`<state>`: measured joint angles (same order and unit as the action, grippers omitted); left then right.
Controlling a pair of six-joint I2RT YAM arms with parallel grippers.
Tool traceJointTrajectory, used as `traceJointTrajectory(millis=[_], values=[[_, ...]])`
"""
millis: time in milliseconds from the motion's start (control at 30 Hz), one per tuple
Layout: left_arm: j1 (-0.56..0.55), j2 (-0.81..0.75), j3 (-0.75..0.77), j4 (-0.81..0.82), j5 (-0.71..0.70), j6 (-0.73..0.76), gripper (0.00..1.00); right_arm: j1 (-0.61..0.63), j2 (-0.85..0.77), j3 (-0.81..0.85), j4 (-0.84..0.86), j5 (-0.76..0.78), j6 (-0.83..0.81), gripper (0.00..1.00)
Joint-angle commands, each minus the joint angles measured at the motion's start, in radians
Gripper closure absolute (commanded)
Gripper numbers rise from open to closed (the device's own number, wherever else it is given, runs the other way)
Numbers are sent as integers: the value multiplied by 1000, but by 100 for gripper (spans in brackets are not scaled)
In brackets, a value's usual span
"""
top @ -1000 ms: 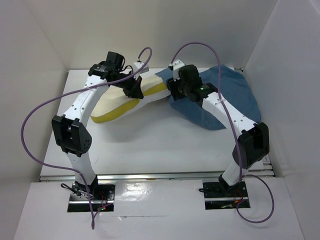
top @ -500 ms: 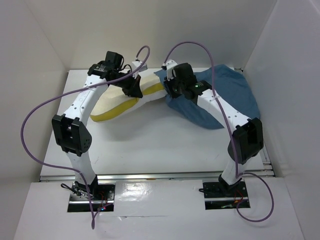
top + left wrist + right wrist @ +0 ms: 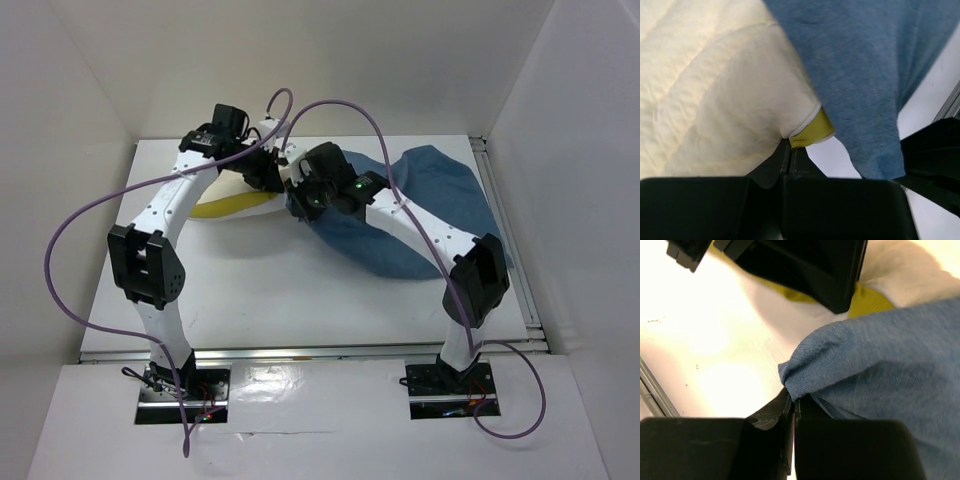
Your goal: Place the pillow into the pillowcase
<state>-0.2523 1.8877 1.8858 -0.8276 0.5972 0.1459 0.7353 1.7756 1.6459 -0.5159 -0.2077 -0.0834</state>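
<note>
Pinching, clear only in wrist views: left gripper (image 3: pixel 790 149) on pillow (image 3: pixel 715 100), right gripper (image 3: pixel 794 401) on pillowcase (image 3: pixel 880 365)

Light: the scene was lit brightly and evenly from above | Shadows: only soft ones were cast | Glare: the table (image 3: pixel 700 345) was overexposed in the right wrist view

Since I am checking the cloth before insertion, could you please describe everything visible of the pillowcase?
The pillowcase is a limp sack of dusty-blue cloth, wrinkled, spread over the right half of the table. Its left edge is bunched into a small fold that the right tool pinches shut. In the left wrist view that edge overlaps the cream pillow beside its yellow corner. Whether its mouth is open cannot be told.
</note>
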Motion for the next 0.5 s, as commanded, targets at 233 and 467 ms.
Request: traceJointTrajectory(millis=[233, 467], values=[[2, -90, -213, 171, -25, 23, 100, -48, -137, -67, 31, 81, 22, 47], [2, -231, -580, 180, -60, 135, 100, -152, -214, -8, -22, 169, 13, 38]])
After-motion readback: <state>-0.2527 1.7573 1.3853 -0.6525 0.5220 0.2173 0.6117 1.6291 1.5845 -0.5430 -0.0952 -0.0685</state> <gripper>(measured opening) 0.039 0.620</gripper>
